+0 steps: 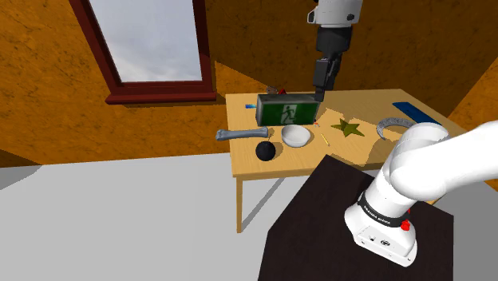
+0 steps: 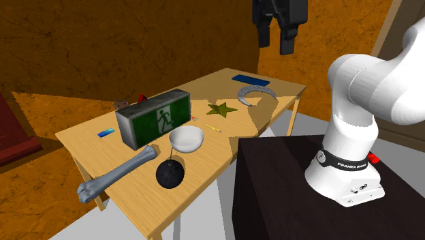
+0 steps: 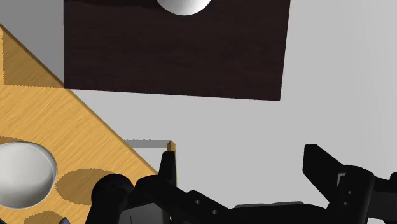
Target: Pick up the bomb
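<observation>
The bomb (image 1: pixel 266 151) (image 2: pixel 170 175) is a black ball with a short fuse. It lies on the wooden table (image 1: pixel 255 166) (image 2: pixel 136 204) near its front edge, just in front of a white bowl (image 1: pixel 294 136) (image 2: pixel 186 140). My black gripper (image 1: pixel 322 94) (image 2: pixel 274 41) (image 3: pixel 245 172) hangs open high up, clear of a green exit sign box (image 1: pixel 287 112) (image 2: pixel 153 119). Nothing sits between its fingers. In the wrist view a dark round shape (image 3: pixel 109 189) beside the bowl (image 3: pixel 19 175), partly behind the hand, looks like the bomb.
A grey bone (image 1: pixel 243 133) (image 2: pixel 116 177) lies to the left of the bomb in both exterior views. A gold star (image 1: pixel 348 127) (image 2: pixel 221 108), a grey curved piece (image 1: pixel 393 124) (image 2: pixel 253 95) and a blue flat item (image 1: pixel 415 110) (image 2: pixel 248 80) lie farther along. The dark stand (image 1: pixel 319 223) (image 2: pixel 272 177) abuts the table.
</observation>
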Tool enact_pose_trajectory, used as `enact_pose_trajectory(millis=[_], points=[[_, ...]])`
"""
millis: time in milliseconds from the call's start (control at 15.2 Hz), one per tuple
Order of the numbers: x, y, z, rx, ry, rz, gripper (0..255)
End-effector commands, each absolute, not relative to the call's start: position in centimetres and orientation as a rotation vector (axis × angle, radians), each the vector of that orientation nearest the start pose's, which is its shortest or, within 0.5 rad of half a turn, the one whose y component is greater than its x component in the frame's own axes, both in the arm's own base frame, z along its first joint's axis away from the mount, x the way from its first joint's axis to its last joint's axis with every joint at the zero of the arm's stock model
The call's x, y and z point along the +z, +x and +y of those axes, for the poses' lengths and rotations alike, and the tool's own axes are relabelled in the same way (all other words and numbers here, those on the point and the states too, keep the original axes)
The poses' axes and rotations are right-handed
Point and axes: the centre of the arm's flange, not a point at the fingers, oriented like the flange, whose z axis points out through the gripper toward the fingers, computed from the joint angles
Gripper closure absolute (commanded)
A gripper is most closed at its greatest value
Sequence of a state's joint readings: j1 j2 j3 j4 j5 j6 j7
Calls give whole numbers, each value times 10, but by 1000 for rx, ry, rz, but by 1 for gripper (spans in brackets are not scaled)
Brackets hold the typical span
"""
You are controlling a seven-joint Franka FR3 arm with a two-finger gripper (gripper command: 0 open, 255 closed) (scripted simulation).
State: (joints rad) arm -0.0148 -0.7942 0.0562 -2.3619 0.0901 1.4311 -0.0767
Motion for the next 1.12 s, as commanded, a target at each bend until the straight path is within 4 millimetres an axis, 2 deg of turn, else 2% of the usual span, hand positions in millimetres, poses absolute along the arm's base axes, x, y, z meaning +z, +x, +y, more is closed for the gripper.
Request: enact_pose_trajectory(millis=[0, 1056], points=[[579, 288, 28, 210, -3077, -162, 0], [411, 391, -35, 179, -3126, -159, 0]])
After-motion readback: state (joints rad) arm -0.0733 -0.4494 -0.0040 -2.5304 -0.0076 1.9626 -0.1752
